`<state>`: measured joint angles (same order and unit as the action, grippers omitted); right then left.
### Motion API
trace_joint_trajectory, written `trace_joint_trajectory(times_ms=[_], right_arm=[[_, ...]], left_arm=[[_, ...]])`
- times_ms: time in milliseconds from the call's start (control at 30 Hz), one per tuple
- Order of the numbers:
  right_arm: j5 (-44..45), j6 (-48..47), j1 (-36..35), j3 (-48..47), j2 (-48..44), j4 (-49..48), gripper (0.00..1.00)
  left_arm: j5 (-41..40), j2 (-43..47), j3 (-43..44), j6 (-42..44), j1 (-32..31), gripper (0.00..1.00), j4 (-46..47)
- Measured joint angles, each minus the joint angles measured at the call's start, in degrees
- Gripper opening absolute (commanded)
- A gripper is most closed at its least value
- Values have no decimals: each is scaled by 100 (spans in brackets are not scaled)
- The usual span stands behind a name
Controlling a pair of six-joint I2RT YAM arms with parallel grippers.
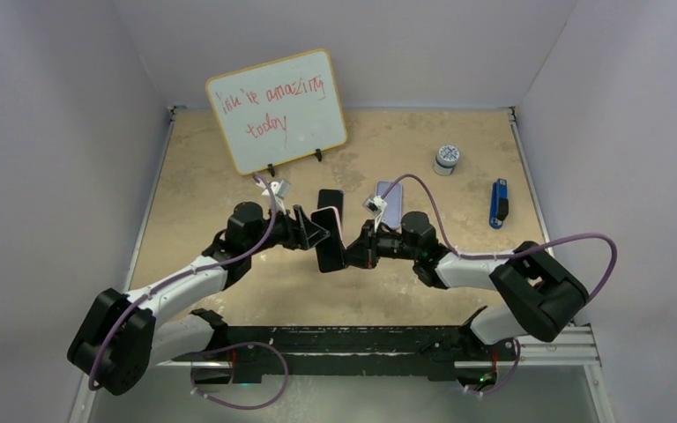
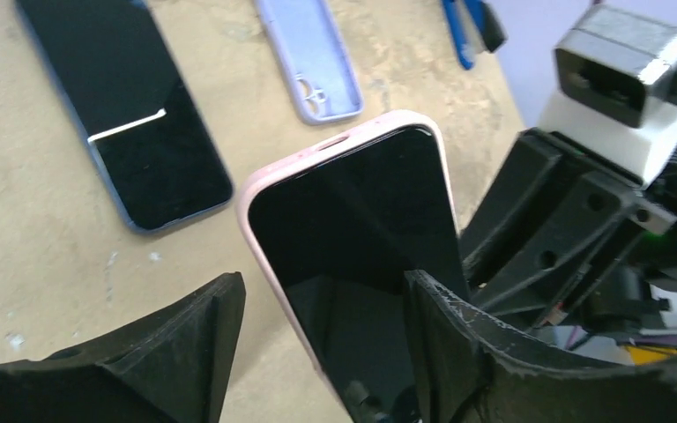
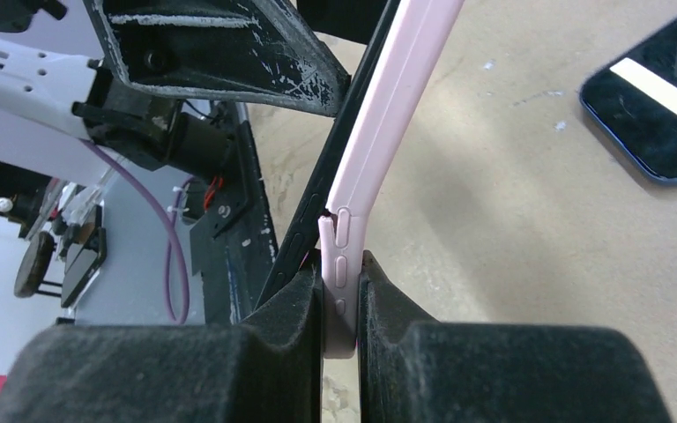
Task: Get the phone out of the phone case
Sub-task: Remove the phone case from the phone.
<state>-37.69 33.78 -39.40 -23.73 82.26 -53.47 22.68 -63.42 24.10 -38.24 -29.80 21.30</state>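
Pink phone case (image 3: 379, 132) around the phone (image 2: 353, 229), edge pinched in right claw (image 3: 339, 275), left claw (image 2: 324, 284) spread wide, possibly touching the phone

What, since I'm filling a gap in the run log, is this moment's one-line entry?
stage: removal in progress | right claw: shut on pink case edge | left claw: open, one finger over phone screen | phone: top end in case

Phone case (image 3: 379, 150) between jaws of the right gripper (image 3: 339, 317), phone (image 2: 353, 238) partly out, far end past jaws of the left gripper (image 2: 322, 291), second phone (image 2: 132, 132) and empty case (image 2: 313, 62) beyond.
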Motion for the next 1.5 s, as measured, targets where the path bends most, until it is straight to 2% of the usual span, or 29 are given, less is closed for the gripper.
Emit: trace_joint_trajectory(times_ms=[233,467,733,1000,1267,1500], right_arm=[[227,151,35,0,302,13,0],[382,511,46,-146,780,83,0],[549,640,48,-345,885,492,0],[638,656,48,-450,949,780,0],[669,730,59,-527,1126,881,0],[664,778,85,-566,1128,968,0]], left_arm=[[-839,-118,289,332,-35,73,-911],[-1985,133,498,734,-216,74,-1937],[-3571,501,695,1259,-1572,74,-2706],[-4693,605,702,1681,-2826,74,-2798],[-6245,-577,1204,2031,-4201,71,-2935],[-7200,-1550,1709,2201,-4732,66,-3034]])
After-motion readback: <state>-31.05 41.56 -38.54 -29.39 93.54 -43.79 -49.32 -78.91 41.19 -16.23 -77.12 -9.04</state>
